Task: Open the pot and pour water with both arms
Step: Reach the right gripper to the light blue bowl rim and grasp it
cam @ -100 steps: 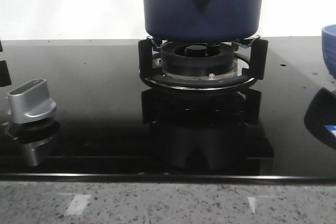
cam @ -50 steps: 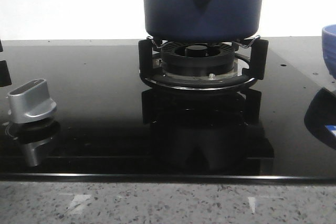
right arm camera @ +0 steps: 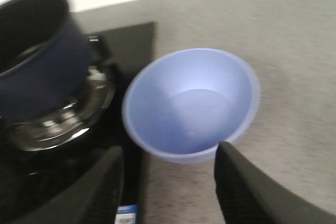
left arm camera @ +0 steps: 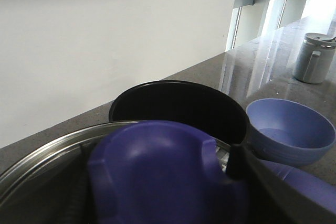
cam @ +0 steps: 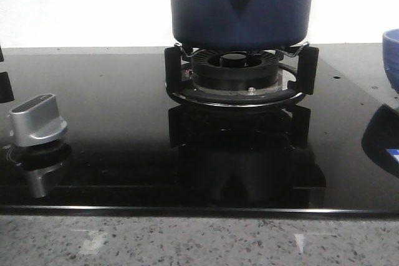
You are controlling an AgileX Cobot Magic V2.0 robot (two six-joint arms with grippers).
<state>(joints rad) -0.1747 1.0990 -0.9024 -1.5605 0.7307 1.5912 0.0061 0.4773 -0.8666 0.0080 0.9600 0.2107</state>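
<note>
A: Where is your large dark navy-blue round pot (cam: 240, 5)?

B: It sits on the black iron burner stand (cam: 240, 82) of the glossy black glass cooktop (cam: 112, 123), toward the far edge of the grey speckled stone desk (cam: 199, 241). The left wrist view shows its black inside open to the air, so I judge the opening step done.

A: And the lid?

B: Your left hand (left arm camera: 173, 182) carries the steel-rimmed lid with a rounded blue knob (left arm camera: 157, 166), fingers clamped around that knob, near the pot. Held that way, the lid stays out of the pouring path.

A: What about your right hand (right arm camera: 168, 187)?

B: Its fingers stand wide apart with nothing between them, above the lighter blue round bowl (right arm camera: 191, 103), which rests on the desk just beside the cooktop's right edge. That bowl looks like the place for the water, so I judge the hand is placed to go for the pot next.

A: Anything in the way?

B: A silver stove knob (cam: 37, 119) sits by the cooktop's left edge, and a grey metal lidded cup (left arm camera: 314, 57) stands beyond the bowl; both are well apart from the pot. The right wrist view is blurred, so take care.
</note>
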